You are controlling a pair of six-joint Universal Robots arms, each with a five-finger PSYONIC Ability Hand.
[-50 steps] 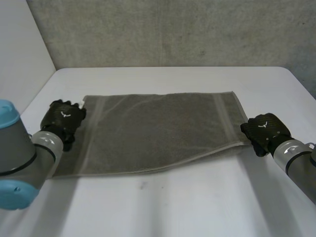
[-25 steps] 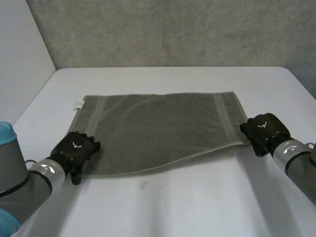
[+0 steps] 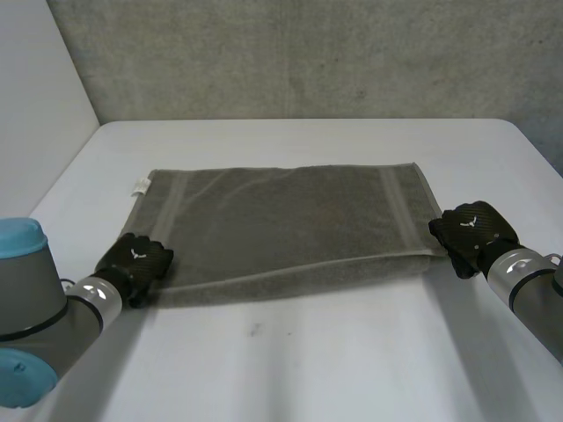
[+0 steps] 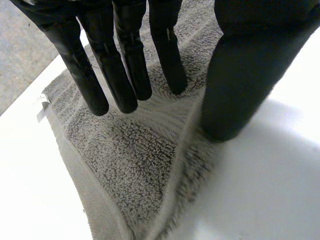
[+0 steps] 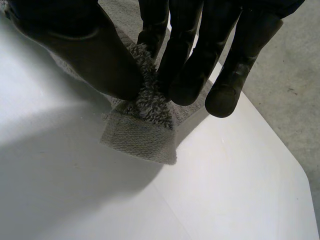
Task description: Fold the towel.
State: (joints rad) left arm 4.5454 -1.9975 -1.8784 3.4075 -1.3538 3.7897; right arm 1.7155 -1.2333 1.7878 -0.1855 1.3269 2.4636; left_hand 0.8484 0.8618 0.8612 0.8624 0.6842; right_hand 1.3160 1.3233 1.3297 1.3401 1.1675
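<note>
A grey towel (image 3: 281, 224) lies spread flat on the white table (image 3: 290, 369), long side across. My left hand (image 3: 136, 262) is at its near left corner. There its straight fingers (image 4: 127, 75) rest on the towel (image 4: 125, 165) and the thumb (image 4: 235, 100) stands at the near edge, with a gap between thumb and fingers. My right hand (image 3: 471, 233) is at the near right corner, where thumb (image 5: 95, 60) and fingers (image 5: 187, 70) pinch the towel (image 5: 145, 130) and hold the corner slightly off the table.
A small white label (image 3: 140, 185) sticks out at the towel's far left corner, and is seen beyond my left fingers as the label (image 4: 42, 107). A grey wall (image 3: 308, 53) rises behind the table. Bare table lies in front of the towel.
My left hand has come down the towel's left edge from the far corner to the near one, and its fingers have closed in somewhat. The towel's near edge now runs straighter. The right hand has stayed put.
</note>
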